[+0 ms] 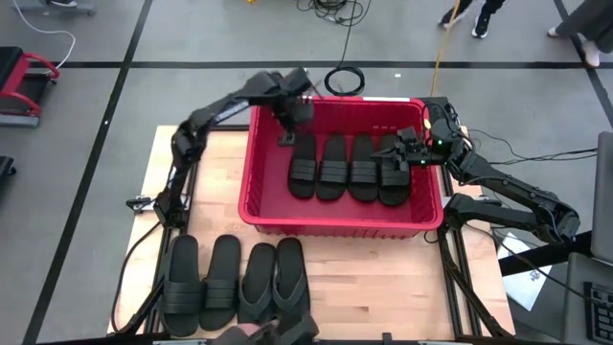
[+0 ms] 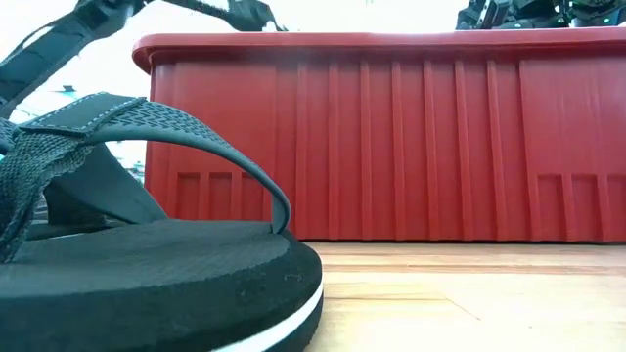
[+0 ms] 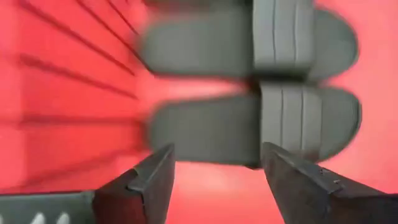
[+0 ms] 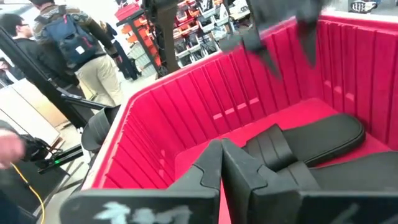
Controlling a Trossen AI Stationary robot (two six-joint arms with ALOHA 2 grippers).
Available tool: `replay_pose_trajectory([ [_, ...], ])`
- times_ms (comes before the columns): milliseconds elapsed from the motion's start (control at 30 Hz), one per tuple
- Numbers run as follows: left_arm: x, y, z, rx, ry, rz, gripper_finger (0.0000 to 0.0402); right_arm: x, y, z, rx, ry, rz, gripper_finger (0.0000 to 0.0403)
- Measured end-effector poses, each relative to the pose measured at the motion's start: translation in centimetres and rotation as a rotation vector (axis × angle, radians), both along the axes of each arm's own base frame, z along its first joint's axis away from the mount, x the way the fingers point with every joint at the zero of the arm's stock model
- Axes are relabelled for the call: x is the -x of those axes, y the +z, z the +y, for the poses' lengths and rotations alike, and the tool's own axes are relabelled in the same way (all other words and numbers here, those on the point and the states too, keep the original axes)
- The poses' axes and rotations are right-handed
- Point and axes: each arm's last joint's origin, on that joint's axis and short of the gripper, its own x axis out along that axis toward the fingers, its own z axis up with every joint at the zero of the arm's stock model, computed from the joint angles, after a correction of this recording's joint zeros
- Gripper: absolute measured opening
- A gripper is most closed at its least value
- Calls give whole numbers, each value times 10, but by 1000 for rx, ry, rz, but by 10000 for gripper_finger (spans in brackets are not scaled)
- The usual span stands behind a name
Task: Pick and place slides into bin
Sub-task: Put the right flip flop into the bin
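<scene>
Red bin [image 1: 259, 206] holds four slides [image 1: 345, 168]. Left gripper [image 1: 289, 134] hovers spread at its far-left corner. Right gripper [image 1: 397, 149], fingers together, sits over the rightmost.

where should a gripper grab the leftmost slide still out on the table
Take the leftmost slide by its wide ribbed strap, coming straight down from above. It lies flat, sole down, lengthwise toward the bin, so the strap arches clear of the footbed and likely leaves room for one finger under it, entering from the open toe or heel end. The next slide lies close alongside, so a grip across the sole looks cramped.
</scene>
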Motion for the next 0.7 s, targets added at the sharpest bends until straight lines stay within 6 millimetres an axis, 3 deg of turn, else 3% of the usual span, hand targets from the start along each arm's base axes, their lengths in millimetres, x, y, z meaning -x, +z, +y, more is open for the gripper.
replay_pose_trajectory([
  [133, 16, 76, -34, -196, -115, -175, 174, 0, 0, 0, 48, 7, 3, 0],
  [333, 50, 166, -106, -406, -263, -496, 28, 0, 0, 0, 163, 19, 13, 0],
  [500, 74, 204, -155, -224, -291, -726, 10, 0, -1, -3, 227, -56, 38, 0],
  [700, 80, 220, -194, -3, -209, -813, 1, 1, 0, -5, 314, -126, 56, 0],
])
